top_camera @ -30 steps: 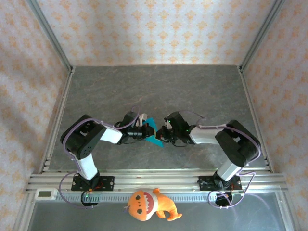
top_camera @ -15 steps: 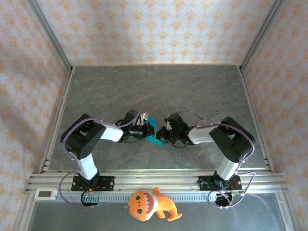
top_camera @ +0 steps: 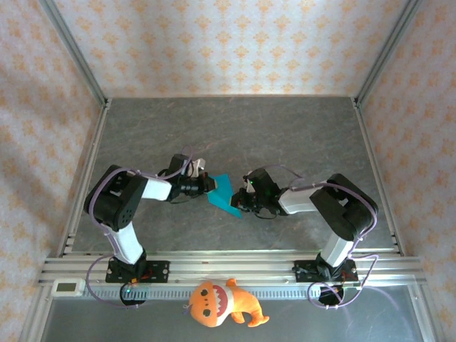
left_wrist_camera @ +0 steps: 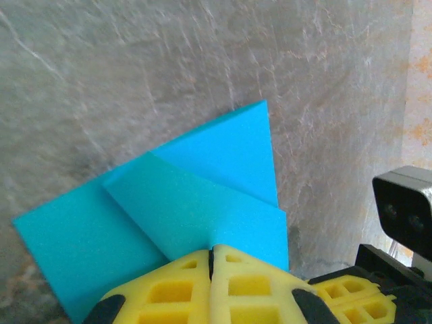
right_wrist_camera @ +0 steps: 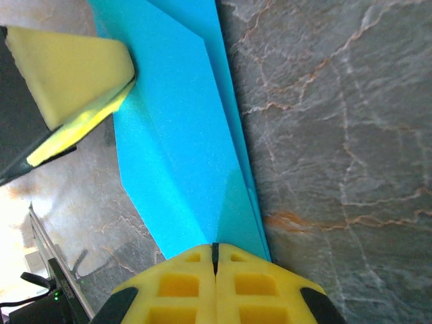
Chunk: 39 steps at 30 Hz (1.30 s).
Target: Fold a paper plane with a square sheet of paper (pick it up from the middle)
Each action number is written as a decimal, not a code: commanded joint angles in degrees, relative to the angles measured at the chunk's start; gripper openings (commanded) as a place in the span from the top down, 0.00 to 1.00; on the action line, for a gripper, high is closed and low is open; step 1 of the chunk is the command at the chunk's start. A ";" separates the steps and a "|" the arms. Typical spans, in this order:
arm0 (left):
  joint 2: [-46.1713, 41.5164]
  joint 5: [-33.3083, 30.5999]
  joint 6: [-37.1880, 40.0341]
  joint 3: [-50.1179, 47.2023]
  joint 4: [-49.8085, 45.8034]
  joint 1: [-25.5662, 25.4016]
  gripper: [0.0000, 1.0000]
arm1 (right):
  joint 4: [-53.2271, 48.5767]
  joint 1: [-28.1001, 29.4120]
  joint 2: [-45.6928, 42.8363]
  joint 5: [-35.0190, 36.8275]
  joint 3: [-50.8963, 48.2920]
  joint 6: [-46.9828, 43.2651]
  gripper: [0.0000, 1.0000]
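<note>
Our shut left tool (left_wrist_camera: 211, 251) slides over the half-folded paper (left_wrist_camera: 202, 175) while the right tool holds it in place; next we should press its crease flat.

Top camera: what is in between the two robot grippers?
The folded blue paper sheet, seen from above; the left gripper is shut on top of it and the right gripper holds it in place.

The left gripper (top_camera: 206, 187) now sits further left than before, and more of the square sheet of paper (top_camera: 223, 194) is uncovered.
</note>
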 commanded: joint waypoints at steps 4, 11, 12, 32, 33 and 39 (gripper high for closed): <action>-2.86 -3.03 0.00 -0.53 -0.92 1.85 0.97 | -11.50 0.05 2.79 4.74 -3.34 -1.57 1.00; -9.62 -0.05 0.27 -2.43 -0.04 -1.24 0.96 | -11.75 0.09 3.46 5.01 -2.68 -1.39 1.00; -9.25 0.35 0.84 -2.06 -0.24 -1.86 0.96 | -11.87 0.10 3.45 5.10 -2.70 -1.38 1.00; 6.41 -6.37 5.90 8.04 -8.99 4.53 0.99 | -11.58 0.09 4.50 5.36 -3.63 -1.61 1.00; 7.00 -6.87 6.34 8.81 -9.95 4.85 1.00 | -11.53 0.09 4.43 5.36 -3.76 -1.57 1.00; 9.35 -6.70 6.16 10.34 -11.00 7.31 1.00 | -11.32 0.06 4.15 5.37 -4.17 -1.66 1.00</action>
